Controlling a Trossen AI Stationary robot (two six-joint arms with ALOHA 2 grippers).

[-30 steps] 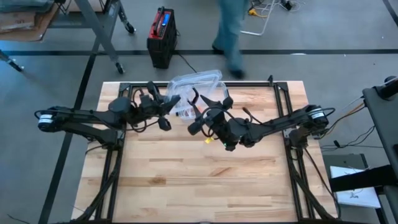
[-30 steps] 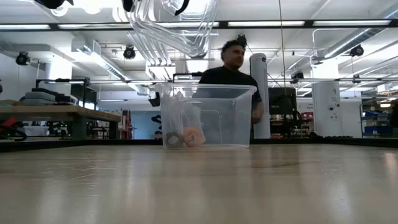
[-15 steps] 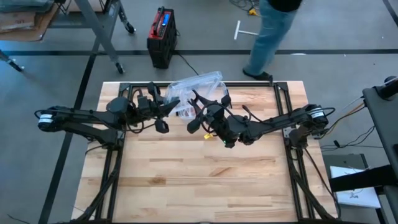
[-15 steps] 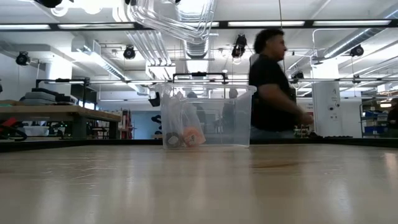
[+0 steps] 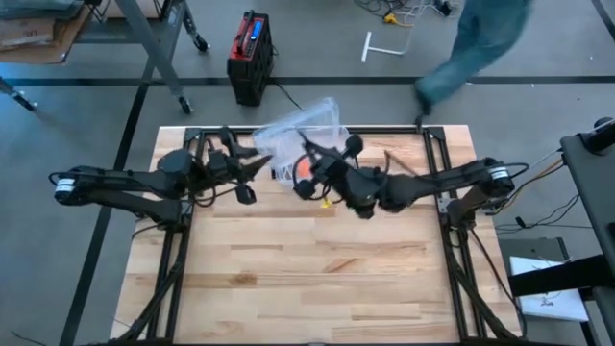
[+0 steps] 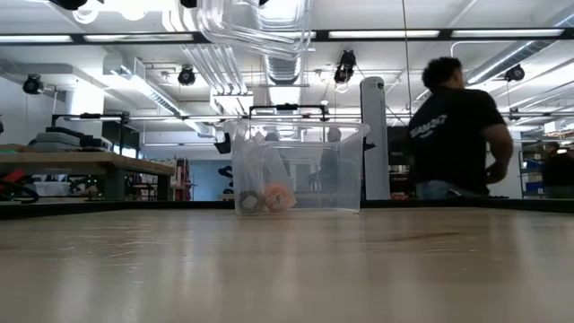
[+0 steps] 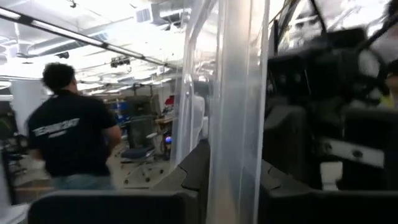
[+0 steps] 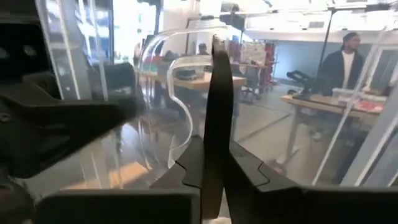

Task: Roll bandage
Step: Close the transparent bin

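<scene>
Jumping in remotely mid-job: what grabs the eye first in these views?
Both arms hold the clear plastic lid lifted and tilted above the clear bin at the table's far edge, the left gripper and right gripper each clamped on it. An orange roll sits inside the bin. Behind the table stands a person.

Lid (image 5: 306, 127) seemingly tilted higher; person (image 6: 453, 135) walked right.

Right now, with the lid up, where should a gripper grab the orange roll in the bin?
From straight above, through the open top under the raised lid: the bin walls close off every side. Pinch the orange roll across the faces away from the neighbouring dark roll.
</scene>
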